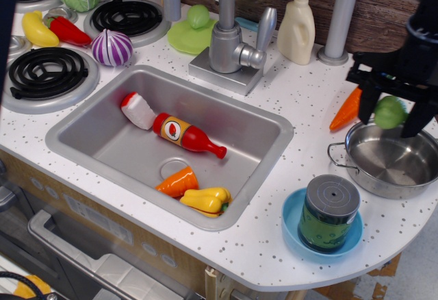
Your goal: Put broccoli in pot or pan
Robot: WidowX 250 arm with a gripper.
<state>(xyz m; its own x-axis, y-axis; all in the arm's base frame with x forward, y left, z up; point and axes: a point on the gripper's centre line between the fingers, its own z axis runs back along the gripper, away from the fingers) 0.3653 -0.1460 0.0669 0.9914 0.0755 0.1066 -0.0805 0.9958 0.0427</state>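
Note:
My black gripper (pixel 391 113) is shut on the broccoli (pixel 389 111), a small pale-green lumpy blob, and holds it in the air over the far rim of the pan. The pan (pixel 393 161) is a shiny shallow steel one with a wire loop handle at the right of the counter. It holds nothing inside. My arm rises out of the frame at the top right.
An orange carrot (pixel 345 109) lies just left of the gripper. A green-labelled can (pixel 328 212) stands in a blue dish (pixel 294 226) in front of the pan. A white bottle (pixel 296 19) and faucet (pixel 229 40) stand behind the sink (pixel 109 142), which holds toys.

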